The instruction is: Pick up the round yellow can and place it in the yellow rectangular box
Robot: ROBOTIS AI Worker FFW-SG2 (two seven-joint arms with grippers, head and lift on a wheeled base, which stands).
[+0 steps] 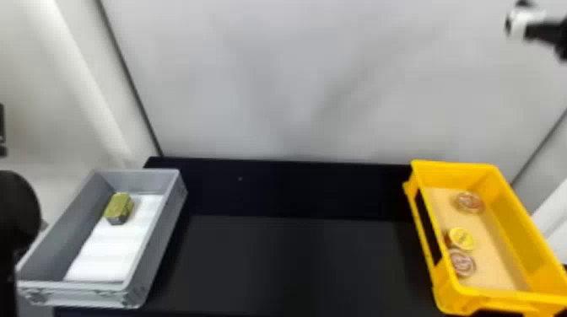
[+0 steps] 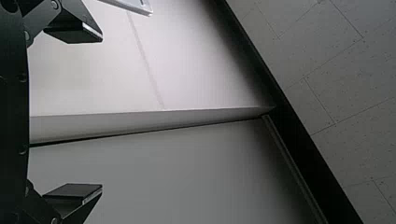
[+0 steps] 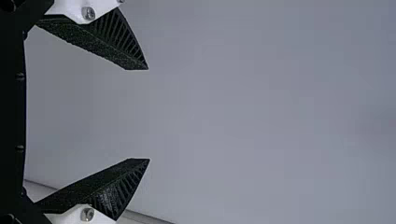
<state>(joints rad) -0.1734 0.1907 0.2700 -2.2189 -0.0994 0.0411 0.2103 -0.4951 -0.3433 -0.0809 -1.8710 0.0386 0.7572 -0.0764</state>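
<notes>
- Head view: we see the round yellow can (image 1: 462,239) at the lower right of the frame, in the yellow box (image 1: 453,166), so we judge the placing done.
- It sits between two round reddish tins, close beside the nearer one (image 1: 463,263) and farther from the other (image 1: 470,202). We cannot tell whether it lies quite flat.
- The can looks stiff-walled, and we expect it to be light to middling in weight and hard to crush; its smooth lid could slip under the pads. If we had to straighten it, we would come from above and take it across its width, by the side wall under the lid's edge, minding the nearer tin, which could crowd one finger.
- At the lower left of the frame, in the grey box (image 1: 164,236), stands an angular tin (image 1: 119,208) with a yellowish top. Its cornered shape tells us to leave it alone; its flat sides would tempt an easy grip.
- Left wrist view: our left gripper (image 2: 102,113) has its jaws spread, nothing between them, a wall beyond.
- Right wrist view: our right gripper (image 3: 149,114) is spread wide too, empty before a pale panel. Its ribbed fingers may give a little, which would suit a curved side.
</notes>
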